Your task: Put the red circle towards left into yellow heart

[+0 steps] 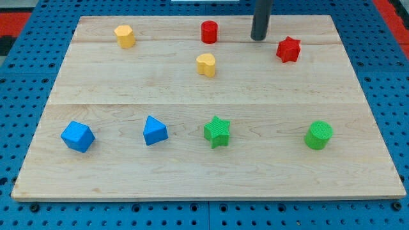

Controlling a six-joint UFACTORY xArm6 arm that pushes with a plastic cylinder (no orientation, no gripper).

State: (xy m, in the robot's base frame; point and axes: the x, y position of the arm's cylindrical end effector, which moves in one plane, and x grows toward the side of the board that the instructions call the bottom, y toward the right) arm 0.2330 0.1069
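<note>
A pale wooden board (211,108) lies on a blue perforated table (19,76), with eight small coloured blocks spread across it. My tip (259,38), the end of a dark rod with no jaws to open or close and nothing in its hold, rests near the board's top edge. To the tip's left, a little apart, stands the red circle (209,32); below and left of the tip sits the yellow heart (206,64), apart from the circle. Just to the tip's right and slightly lower is the red star (288,49). Far to its left is a yellow hexagon-like block (124,36). Well below the tip runs a row: blue cube-like block (77,136), blue wedge-like block (154,130), green star (217,131), green cylinder (318,135).
</note>
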